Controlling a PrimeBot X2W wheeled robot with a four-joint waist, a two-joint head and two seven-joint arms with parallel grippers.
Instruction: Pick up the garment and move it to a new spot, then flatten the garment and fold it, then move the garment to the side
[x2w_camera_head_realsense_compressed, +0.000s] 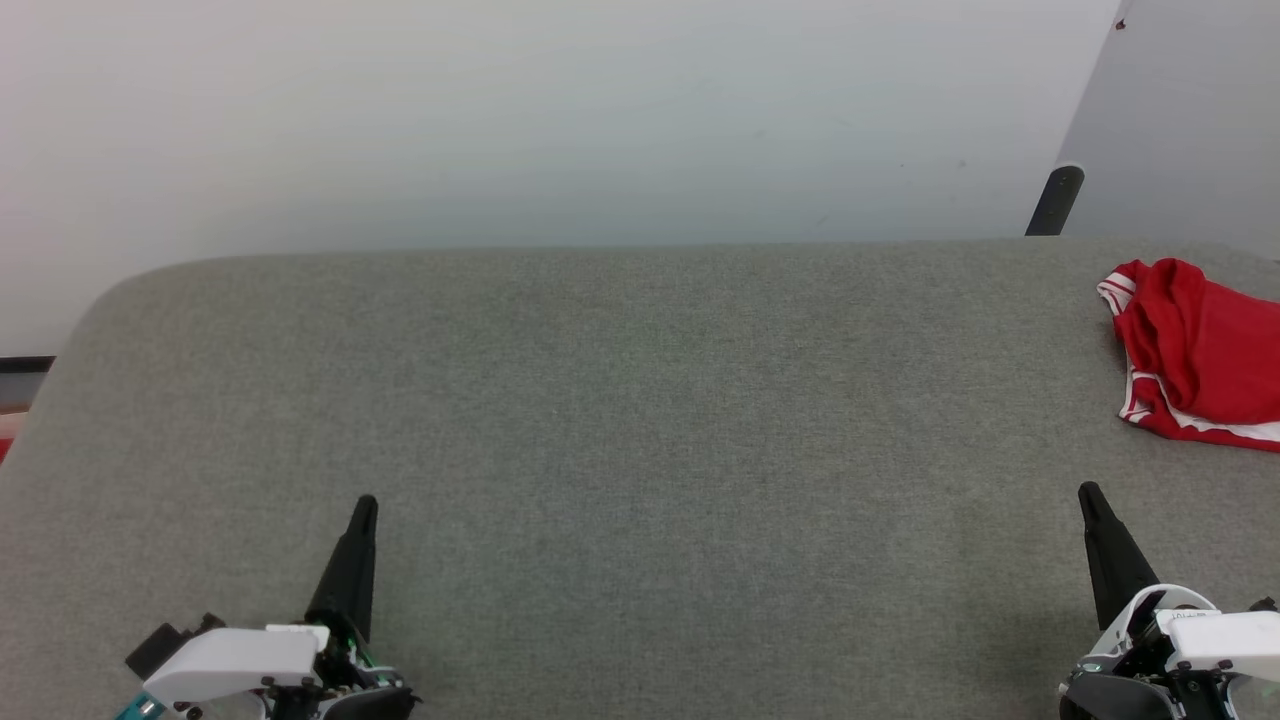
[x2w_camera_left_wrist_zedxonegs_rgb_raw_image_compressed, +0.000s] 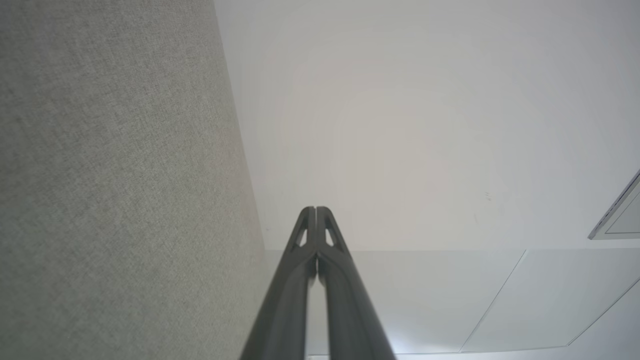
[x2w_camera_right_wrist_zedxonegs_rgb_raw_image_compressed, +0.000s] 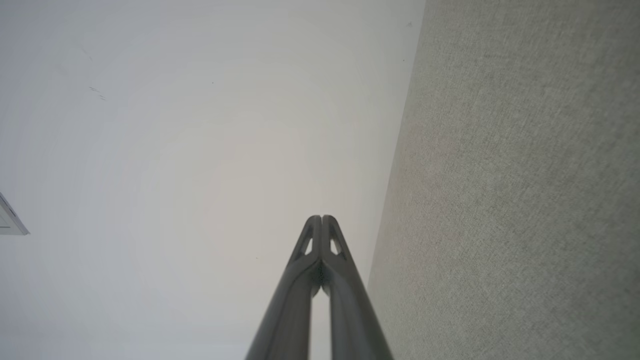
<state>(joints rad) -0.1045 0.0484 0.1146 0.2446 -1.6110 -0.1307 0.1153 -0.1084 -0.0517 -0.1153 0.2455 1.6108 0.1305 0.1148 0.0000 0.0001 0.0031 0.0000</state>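
Observation:
The garment (x2w_camera_head_realsense_compressed: 1200, 350), red with white striped trim, lies bunched at the far right edge of the grey fabric table (x2w_camera_head_realsense_compressed: 640, 450), partly cut off by the head view's border. My left gripper (x2w_camera_head_realsense_compressed: 365, 503) rests low at the lower left, shut and holding nothing. Its fingertips (x2w_camera_left_wrist_zedxonegs_rgb_raw_image_compressed: 316, 210) press together in the left wrist view. At the lower right my right gripper (x2w_camera_head_realsense_compressed: 1087, 490) is shut too, a little below and left of the garment. The right wrist view shows its fingertips (x2w_camera_right_wrist_zedxonegs_rgb_raw_image_compressed: 321, 218) closed on nothing.
A pale wall (x2w_camera_head_realsense_compressed: 600, 120) rises behind the table's far edge. A dark post (x2w_camera_head_realsense_compressed: 1055, 200) stands behind the table's back right, next to a grey panel (x2w_camera_head_realsense_compressed: 1180, 110). The table's left corner (x2w_camera_head_realsense_compressed: 110, 300) is rounded.

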